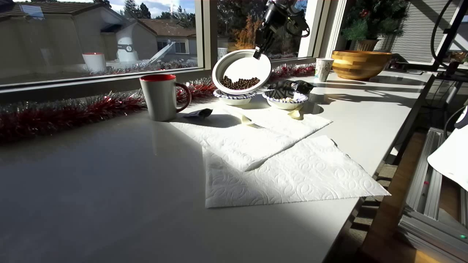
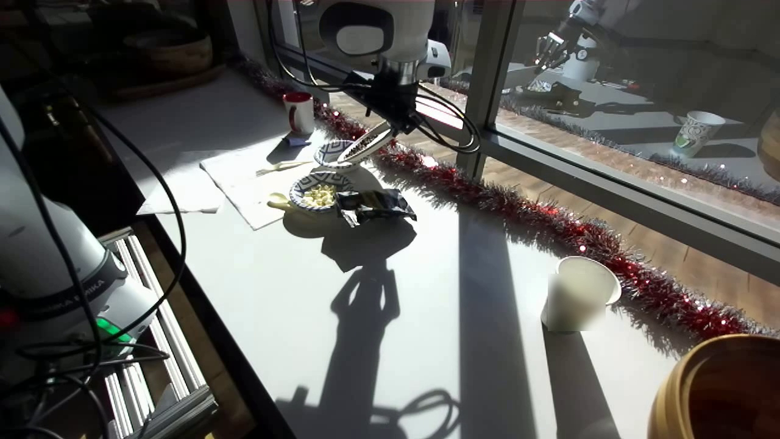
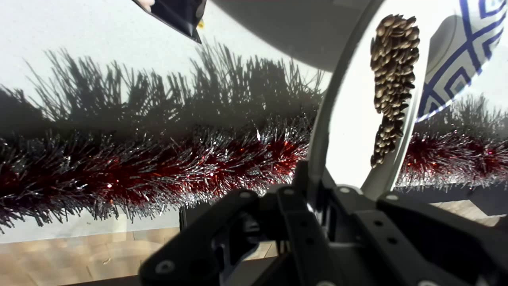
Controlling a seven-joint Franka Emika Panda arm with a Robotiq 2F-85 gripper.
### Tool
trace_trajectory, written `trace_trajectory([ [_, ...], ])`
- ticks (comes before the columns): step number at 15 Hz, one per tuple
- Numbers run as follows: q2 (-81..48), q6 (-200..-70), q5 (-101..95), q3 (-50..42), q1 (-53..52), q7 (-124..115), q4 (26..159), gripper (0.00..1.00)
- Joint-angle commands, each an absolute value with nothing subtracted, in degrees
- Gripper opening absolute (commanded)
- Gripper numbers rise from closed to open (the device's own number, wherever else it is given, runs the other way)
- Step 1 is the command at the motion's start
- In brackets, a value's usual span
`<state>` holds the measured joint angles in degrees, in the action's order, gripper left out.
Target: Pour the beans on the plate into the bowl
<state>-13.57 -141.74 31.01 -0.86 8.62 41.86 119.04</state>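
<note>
"Jaws?"
"Yours pinch the round white plate (image 1: 239, 67); dark-brown beans (image 3: 393, 67) lie on it, near the round blue-and-white bowl (image 3: 460, 67)."
"Next?"
"You're apparently at the pour: tilt further, lower rim over that bowl."

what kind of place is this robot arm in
Probably a home: a red-and-silver tinsel garland runs along large grey-framed windows, a white mug with a red rim stands close by, and a beige house with a brown roof shows outside.
</note>
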Motion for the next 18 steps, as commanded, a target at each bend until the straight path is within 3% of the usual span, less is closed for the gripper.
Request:
trace_trajectory([
  [1, -10.6, -144.66, 27.86, -0.25, 8.08, 38.64, 122.31, 0.01],
  [18, -6.69, -149.96, 16.12, 0.85, 4.95, 27.25, 125.63, 0.01],
])
